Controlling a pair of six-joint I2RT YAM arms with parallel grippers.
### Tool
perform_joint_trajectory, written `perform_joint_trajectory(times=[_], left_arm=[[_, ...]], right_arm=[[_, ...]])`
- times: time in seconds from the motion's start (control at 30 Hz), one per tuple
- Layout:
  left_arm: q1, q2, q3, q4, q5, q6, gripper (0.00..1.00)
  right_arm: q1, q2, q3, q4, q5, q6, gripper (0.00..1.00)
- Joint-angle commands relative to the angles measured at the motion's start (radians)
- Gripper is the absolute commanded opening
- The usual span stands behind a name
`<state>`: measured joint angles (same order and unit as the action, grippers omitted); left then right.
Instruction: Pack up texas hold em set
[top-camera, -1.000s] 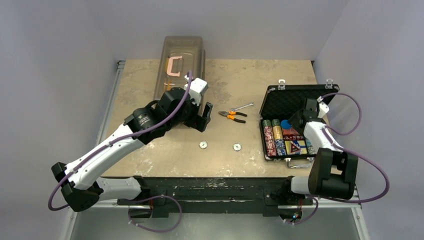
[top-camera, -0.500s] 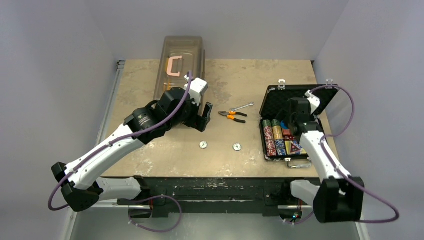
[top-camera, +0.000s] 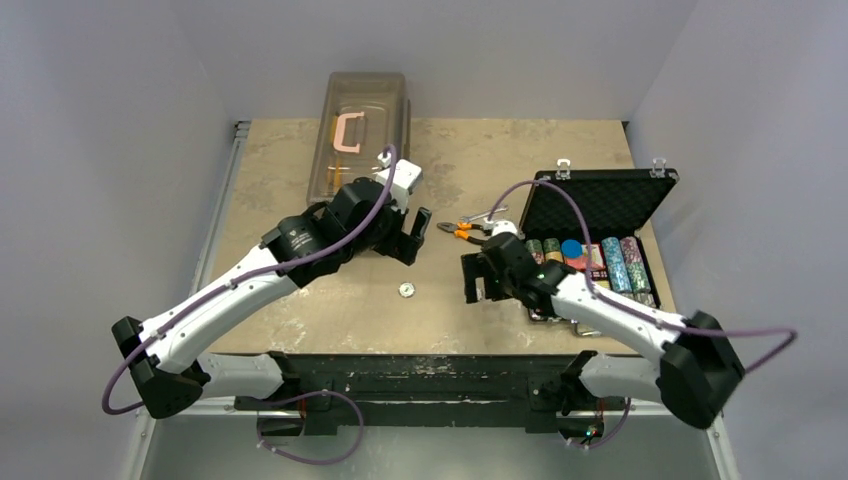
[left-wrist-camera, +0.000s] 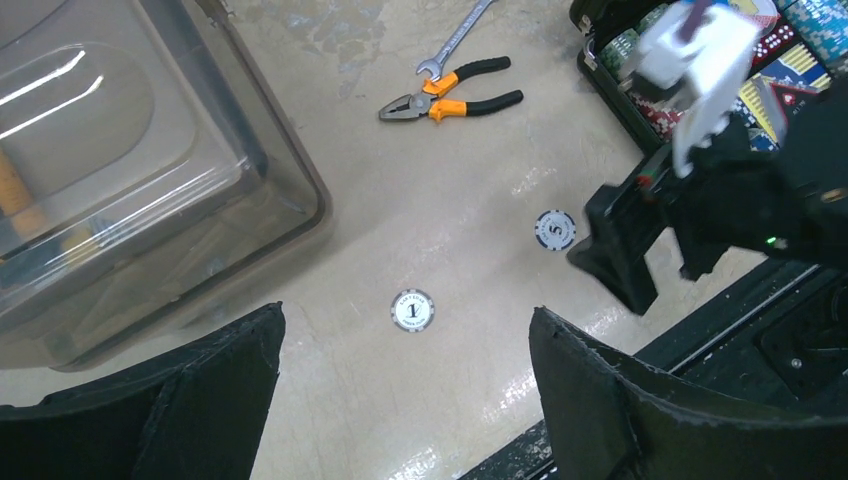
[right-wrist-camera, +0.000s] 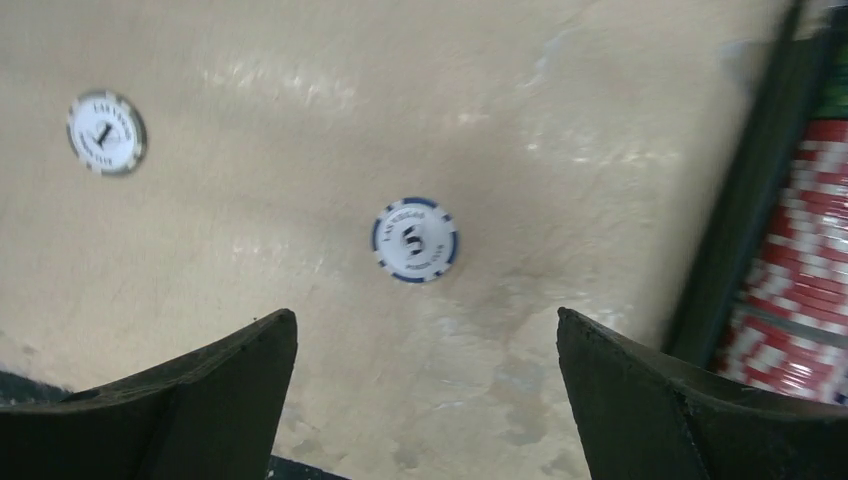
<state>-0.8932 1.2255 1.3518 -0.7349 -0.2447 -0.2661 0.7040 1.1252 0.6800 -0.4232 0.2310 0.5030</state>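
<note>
Black fingers of the right hand (right-wrist-camera: 425, 335) stand spread wide, nothing between them. A second ago this hand was over the open case; it has since swung left and now hangs above the bare table (top-camera: 330, 310), just beside the case's left wall. Its jaws have opened over that same stretch. Right under the gap lies the blue-edged chip marked 5 (right-wrist-camera: 415, 239), flat on the table. From above the chip is hidden by the hand, and the wrist picture is a little smeared, so the hand probably has some way to drop before it touches.

Left of it, apart, the white chip marked 1 (top-camera: 407, 290) lies where it lay before. The left hand (top-camera: 412, 235) hovers beyond and above it, fingers wide apart and empty, having shifted only slightly.

Farther right, the black case (top-camera: 600, 190) sits open, lid up, with rows of coloured poker chips (top-camera: 585, 255) in its tray. The orange-handled pliers (top-camera: 465, 230) and a wrench (left-wrist-camera: 455, 40) lie between the two arms, and the brown translucent box (top-camera: 360, 120) stands at the far edge.

So the packing seems close to done: two loose chips are left out, and the right hand looks lined up to take the 5 first.
</note>
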Motion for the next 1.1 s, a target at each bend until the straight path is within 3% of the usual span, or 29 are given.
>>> perform_joint_trajectory(times=[0.0,0.1,0.27,0.4,0.67,1.07], left_arm=[[-0.033,-0.004,-0.029,0.054,-0.079,0.008,0.89],[-0.039,-0.027,-0.082,0.045,-0.071,-0.075,0.89],[-0.037,-0.146,-0.32,0.159,0.066,-0.365,0.89],[-0.038,-0.239,-0.488,0.231,0.157,-0.526,0.89],[-0.039,-0.363,-0.6,0.125,0.143,-0.595,0.9],[-0.038,-0.354,-0.697,0.194,0.184,-0.69,0.89]], right_arm=[[0.076,0.159,0.109,-0.025,-0.066,-0.018,0.95],[0.102,0.229,0.148,-0.057,-0.033,0.013,0.89],[0.101,0.326,0.194,-0.113,0.0,0.04,0.79],[0.101,0.331,0.149,-0.046,-0.015,0.07,0.73],[0.1,0.402,0.153,0.018,0.02,0.06,0.7],[0.1,0.447,0.164,0.03,0.053,0.058,0.64]])
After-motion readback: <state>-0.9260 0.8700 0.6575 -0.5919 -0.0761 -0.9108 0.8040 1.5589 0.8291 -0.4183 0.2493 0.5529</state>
